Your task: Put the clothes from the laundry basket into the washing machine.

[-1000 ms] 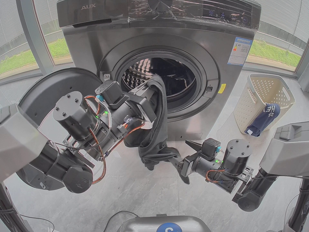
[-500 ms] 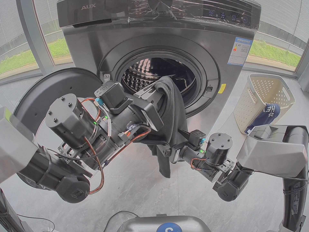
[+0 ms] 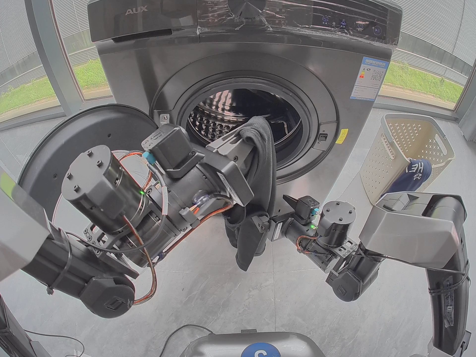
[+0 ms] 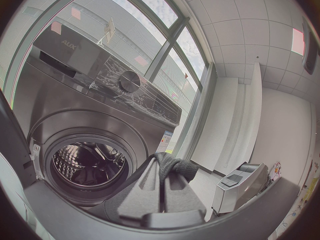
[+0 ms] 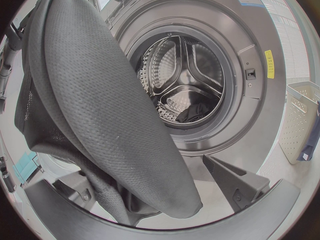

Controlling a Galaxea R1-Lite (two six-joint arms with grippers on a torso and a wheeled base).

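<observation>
left gripper (image 3: 244, 138) pinches the dark garment (image 3: 265, 174) just before the open washing machine (image 3: 317, 100); right gripper (image 3: 260, 222) gapes around its hanging tail, which could catch the rim and slip free.

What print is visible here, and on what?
Brand logo: washing machine, upper left panel.
Blue-white sticker, front right: too small to read.
Yellow label beside the door opening: too small.
Control panel icons: too small.
White letters on navy garment in laundry basket: partly folded, unreadable.
</observation>
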